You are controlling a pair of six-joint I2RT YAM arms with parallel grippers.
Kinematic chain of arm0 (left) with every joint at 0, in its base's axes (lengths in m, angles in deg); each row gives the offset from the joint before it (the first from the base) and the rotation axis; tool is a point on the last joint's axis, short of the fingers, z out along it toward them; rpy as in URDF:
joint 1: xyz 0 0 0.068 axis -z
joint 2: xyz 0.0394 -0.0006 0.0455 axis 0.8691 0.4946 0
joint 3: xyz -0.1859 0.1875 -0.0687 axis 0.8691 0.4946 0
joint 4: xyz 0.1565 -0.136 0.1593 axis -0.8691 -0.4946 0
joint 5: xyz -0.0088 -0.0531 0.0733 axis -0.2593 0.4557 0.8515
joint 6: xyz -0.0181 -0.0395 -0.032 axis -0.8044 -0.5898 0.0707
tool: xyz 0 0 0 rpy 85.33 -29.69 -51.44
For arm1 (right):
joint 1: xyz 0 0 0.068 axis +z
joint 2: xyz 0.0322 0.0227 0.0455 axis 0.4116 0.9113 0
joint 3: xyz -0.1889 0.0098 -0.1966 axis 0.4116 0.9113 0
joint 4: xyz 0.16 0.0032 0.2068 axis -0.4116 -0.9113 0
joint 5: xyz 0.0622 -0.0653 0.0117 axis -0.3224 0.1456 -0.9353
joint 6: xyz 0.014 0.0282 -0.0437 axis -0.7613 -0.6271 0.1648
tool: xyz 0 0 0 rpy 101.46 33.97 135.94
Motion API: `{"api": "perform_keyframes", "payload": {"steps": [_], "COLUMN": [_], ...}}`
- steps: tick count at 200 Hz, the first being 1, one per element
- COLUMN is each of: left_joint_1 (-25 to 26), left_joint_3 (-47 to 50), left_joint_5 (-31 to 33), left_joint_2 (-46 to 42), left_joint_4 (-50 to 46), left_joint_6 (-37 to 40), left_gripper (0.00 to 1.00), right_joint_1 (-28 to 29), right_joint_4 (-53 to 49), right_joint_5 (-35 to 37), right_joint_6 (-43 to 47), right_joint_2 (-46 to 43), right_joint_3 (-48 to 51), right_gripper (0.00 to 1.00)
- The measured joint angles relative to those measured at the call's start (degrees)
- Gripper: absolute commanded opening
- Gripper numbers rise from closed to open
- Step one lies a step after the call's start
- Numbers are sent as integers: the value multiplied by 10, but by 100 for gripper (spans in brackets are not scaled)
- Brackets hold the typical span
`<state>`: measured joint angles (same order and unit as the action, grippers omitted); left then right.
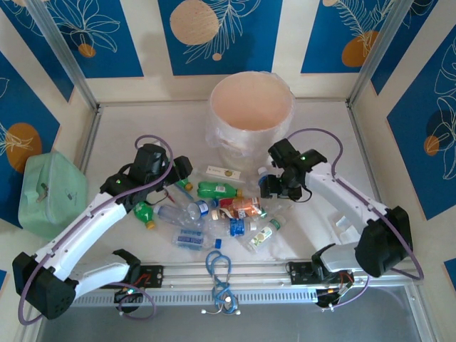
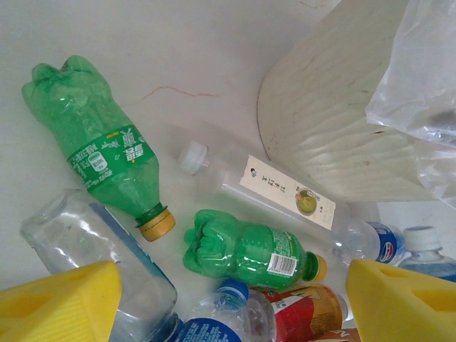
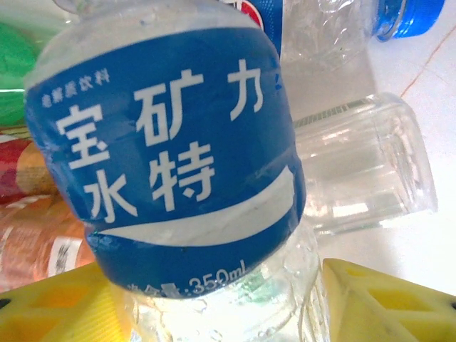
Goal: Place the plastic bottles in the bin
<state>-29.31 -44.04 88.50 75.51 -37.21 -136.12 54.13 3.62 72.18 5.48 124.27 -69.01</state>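
Right hand [image 3: 214, 313] closing on blue-label bottle [image 3: 171, 142]; left hand [image 2: 231, 303] open above bottles [image 2: 246, 249] near bin [image 2: 320, 121]

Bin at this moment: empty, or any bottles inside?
Empty, as far as the top view shows: the bin is bare and pale inside, and the plastic bottles lie on the table before it.

Heaped bottles [image 1: 214, 191] crowded the surface [image 1: 142, 121] centre, bin [image 1: 242, 139] blocked twelve o'clock, bare room lay at ten and two o'clock.
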Motion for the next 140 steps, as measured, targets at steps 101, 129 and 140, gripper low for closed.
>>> {"api": "perform_keyframes", "payload": {"steps": [101,129,140], "left_joint_1": [-8,-16,-18], "left_joint_3": [0,3,6], "left_joint_5": [19,17,17], "left_joint_2": [0,0,0], "left_joint_4": [-2,-1,-2], "left_joint_6": [-15,-20,-22], "left_gripper": [83,83,83], "right_joint_1": [167,163,156], "right_joint_4": [-81,-75,-70], "right_joint_5": [10,8,3], "right_joint_6": [-45,-42,-38], "right_joint_2": [-58,-30,-12], "right_joint_3": [-191,-296,-342], "right_gripper": [56,56,56]}}
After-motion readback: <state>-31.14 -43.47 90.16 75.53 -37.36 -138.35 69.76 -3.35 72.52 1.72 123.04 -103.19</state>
